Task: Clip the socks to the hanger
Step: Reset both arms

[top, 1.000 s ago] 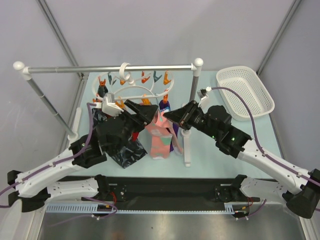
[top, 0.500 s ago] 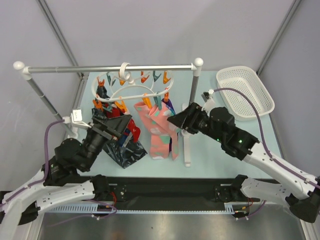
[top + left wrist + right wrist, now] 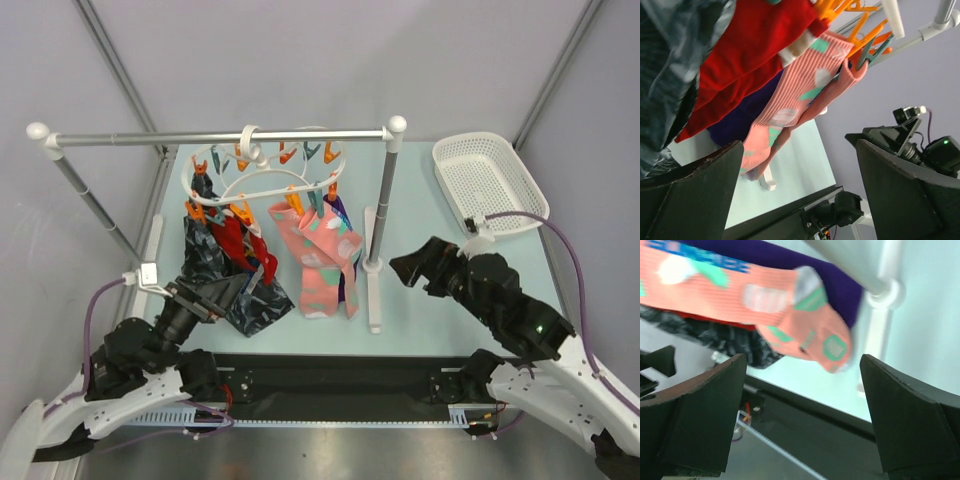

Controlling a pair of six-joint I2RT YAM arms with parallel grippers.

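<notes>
The white oval hanger (image 3: 262,180) hangs by its hook from the rail, with orange and teal clothespins (image 3: 865,35) dangling from it. A salmon-pink sock (image 3: 318,262) with teal and white patches hangs clipped at its front, and a red sock (image 3: 238,245) hangs to its left. My left gripper (image 3: 222,292) is raised, near the dark cloth, open and empty, apart from the socks. In the left wrist view the salmon sock (image 3: 800,95) and red sock (image 3: 750,45) hang above the left gripper (image 3: 800,192). My right gripper (image 3: 408,268) is right of the rail post, open and empty. Past the right gripper (image 3: 802,415) I see the salmon sock's toe (image 3: 815,335).
A grey rail (image 3: 220,137) with white ball ends carries the hanger; its right post (image 3: 382,200) and white foot (image 3: 374,300) stand between the socks and my right gripper. A navy marbled cloth (image 3: 228,270) and a purple cloth (image 3: 346,270) also hang there. A white basket (image 3: 490,185) sits back right.
Both arms drew back from the hanger toward the near edge, and both grippers opened wide. The salmon sock now hangs on its own from a clothespin.
</notes>
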